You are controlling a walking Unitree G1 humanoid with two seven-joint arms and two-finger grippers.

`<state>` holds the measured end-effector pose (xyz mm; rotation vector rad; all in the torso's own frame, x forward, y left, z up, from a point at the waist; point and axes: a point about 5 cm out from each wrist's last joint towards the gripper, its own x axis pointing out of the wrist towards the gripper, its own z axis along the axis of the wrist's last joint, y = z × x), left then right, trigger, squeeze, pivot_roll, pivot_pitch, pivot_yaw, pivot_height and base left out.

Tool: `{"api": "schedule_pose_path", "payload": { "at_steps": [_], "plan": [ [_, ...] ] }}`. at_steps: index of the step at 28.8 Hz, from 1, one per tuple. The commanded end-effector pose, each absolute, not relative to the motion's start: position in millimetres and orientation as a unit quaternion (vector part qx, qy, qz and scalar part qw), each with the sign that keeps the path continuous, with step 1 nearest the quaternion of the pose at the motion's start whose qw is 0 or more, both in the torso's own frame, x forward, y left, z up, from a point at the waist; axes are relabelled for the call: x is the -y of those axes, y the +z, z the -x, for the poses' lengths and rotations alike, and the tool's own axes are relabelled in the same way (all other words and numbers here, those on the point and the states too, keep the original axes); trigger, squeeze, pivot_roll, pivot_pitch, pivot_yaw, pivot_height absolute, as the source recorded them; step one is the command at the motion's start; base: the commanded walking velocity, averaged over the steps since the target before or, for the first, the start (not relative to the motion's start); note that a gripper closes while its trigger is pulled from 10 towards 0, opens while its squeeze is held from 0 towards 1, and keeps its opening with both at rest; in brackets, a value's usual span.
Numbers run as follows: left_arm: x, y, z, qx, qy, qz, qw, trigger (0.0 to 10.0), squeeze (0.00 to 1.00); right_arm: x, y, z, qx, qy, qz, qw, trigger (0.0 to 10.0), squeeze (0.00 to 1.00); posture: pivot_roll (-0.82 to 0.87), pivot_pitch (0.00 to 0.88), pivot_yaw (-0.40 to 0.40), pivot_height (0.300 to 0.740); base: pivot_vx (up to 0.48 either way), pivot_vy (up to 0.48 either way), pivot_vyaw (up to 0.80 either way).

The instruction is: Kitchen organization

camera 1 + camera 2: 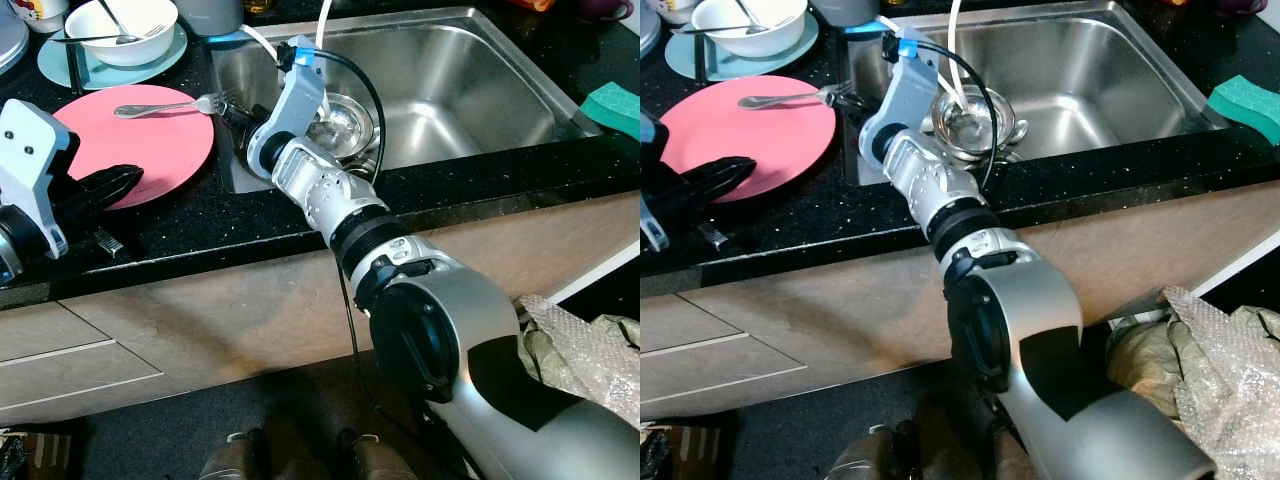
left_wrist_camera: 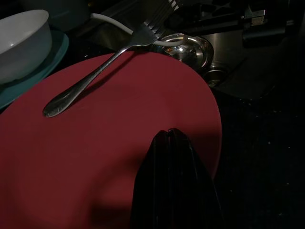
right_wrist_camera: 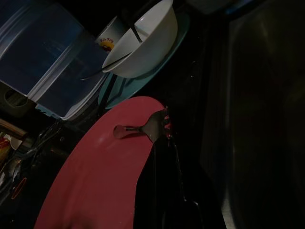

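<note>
A silver fork lies across the far part of a pink plate on the black counter, its tines toward the sink. My right gripper reaches over from the sink side. In the right wrist view its fingers sit pressed together at the tine ends of the fork, so it looks shut on the fork. My left gripper is shut and empty, and its tips rest over the plate's near edge. The left wrist view shows the left gripper above the pink plate.
A steel sink holds a small steel bowl under a white hose. A white bowl with cutlery sits on a teal plate at the back left. A green sponge lies right of the sink. Bubble wrap lies low on the right.
</note>
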<state>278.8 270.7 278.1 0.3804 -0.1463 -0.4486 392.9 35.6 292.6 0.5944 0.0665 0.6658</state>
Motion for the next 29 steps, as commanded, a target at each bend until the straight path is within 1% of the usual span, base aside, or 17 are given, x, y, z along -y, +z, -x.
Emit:
{"api": "schedule_pose_path", "payload": {
  "at_steps": [1, 5, 8, 11, 12, 16, 17, 24, 28, 29],
  "plan": [
    [-271, 278, -278, 0.068, -0.224, -0.194, 0.953, 10.0, 0.00, -41, 294, -391, -0.033, 0.326, -0.289, 0.899, 0.0, 0.00, 0.10, 0.249, -0.018, 0.740, 0.000, 0.000, 0.00],
    [-271, 279, -279, 0.071, -0.224, -0.195, 0.952, 10.0, 0.00, -39, 299, -392, -0.027, 0.323, -0.295, 0.899, 0.0, 0.00, 0.10, 0.245, -0.015, 0.740, 0.000, 0.000, 0.00],
    [-271, 281, -280, 0.076, -0.225, -0.197, 0.951, 10.0, 0.00, -32, 307, -395, -0.015, 0.315, -0.310, 0.897, 0.0, 0.00, 0.10, 0.239, -0.012, 0.740, 0.000, 0.000, 0.00],
    [-269, 284, -282, 0.081, -0.227, -0.197, 0.950, 10.0, 0.00, -16, 322, -401, 0.008, 0.298, -0.342, 0.891, 0.0, 0.00, 0.09, 0.231, -0.004, 0.740, 0.000, 0.000, 0.00],
    [-269, 284, -282, 0.081, -0.227, -0.197, 0.950, 10.0, 0.00, -16, 322, -401, 0.008, 0.298, -0.342, 0.891, 0.0, 0.00, 0.09, 0.231, -0.004, 0.740, 0.000, 0.000, 0.00],
    [-267, 284, -283, 0.084, -0.230, -0.197, 0.949, 10.0, 0.00, 1, 328, -407, 0.024, 0.280, -0.354, 0.892, 0.0, 0.00, 0.09, 0.226, 0.001, 0.740, 0.000, 0.000, 0.00],
    [-267, 284, -283, 0.084, -0.230, -0.197, 0.949, 10.0, 0.00, 1, 328, -407, 0.024, 0.280, -0.354, 0.892, 0.0, 0.00, 0.09, 0.226, 0.001, 0.740, 0.000, 0.000, 0.00],
    [-264, 288, -287, 0.090, -0.239, -0.200, 0.946, 10.0, 0.00, 45, 338, -418, 0.056, 0.237, -0.385, 0.890, 0.0, 0.00, 0.09, 0.220, 0.013, 0.740, 0.000, 0.000, 0.00],
    [-257, 293, -291, 0.099, -0.251, -0.203, 0.941, 10.0, 0.00, 74, 346, -423, 0.082, 0.206, -0.391, 0.893, 0.0, 0.00, 0.09, 0.217, 0.019, 0.740, 0.000, 0.000, 0.00],
    [-257, 293, -291, 0.099, -0.251, -0.203, 0.941, 10.0, 0.00, 74, 346, -423, 0.082, 0.206, -0.391, 0.893, 0.0, 0.00, 0.09, 0.217, 0.019, 0.740, 0.000, 0.000, 0.00]
  ]
}}
